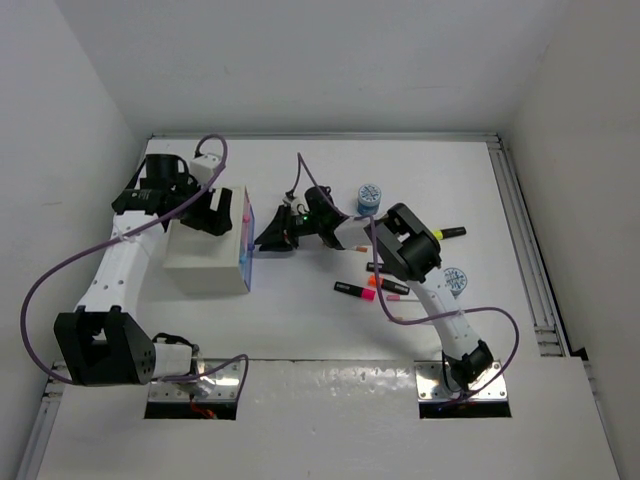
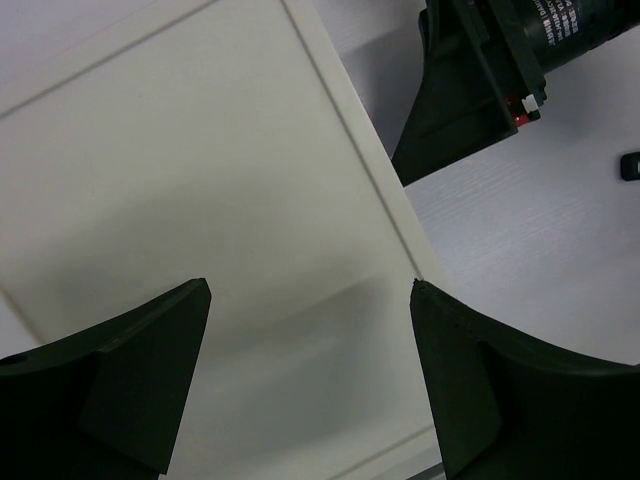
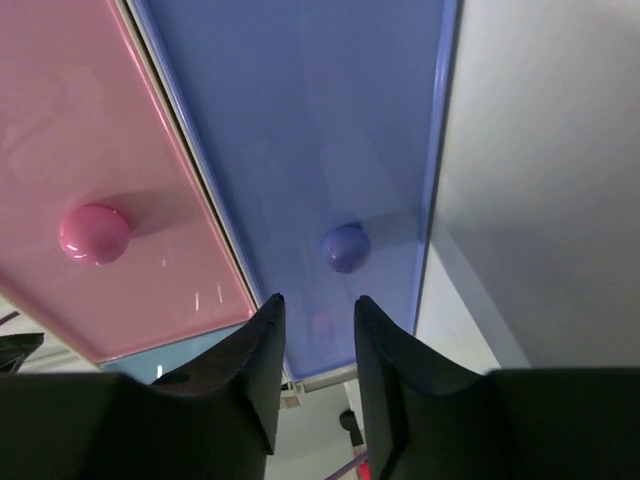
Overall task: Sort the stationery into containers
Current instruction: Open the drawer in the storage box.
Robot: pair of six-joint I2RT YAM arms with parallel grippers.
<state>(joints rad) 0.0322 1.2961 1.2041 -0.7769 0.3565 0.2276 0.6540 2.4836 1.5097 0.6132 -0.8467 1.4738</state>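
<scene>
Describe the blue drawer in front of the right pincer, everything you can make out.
The blue drawer shows only its front: a glossy, smooth plastic panel in periwinkle blue, with one small round knob of the same colour at its middle. It looks flush with the pink drawer beside it, so seemingly shut. The cabinet's white wall borders its other side. The right pincer faces the knob, jaws slightly parted, not visibly touching it.

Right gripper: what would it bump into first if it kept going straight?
Most likely the small knob on the blue drawer. The right gripper aims at that drawer's front, with the knob almost straight ahead. How near it is is hard to tell.
</scene>
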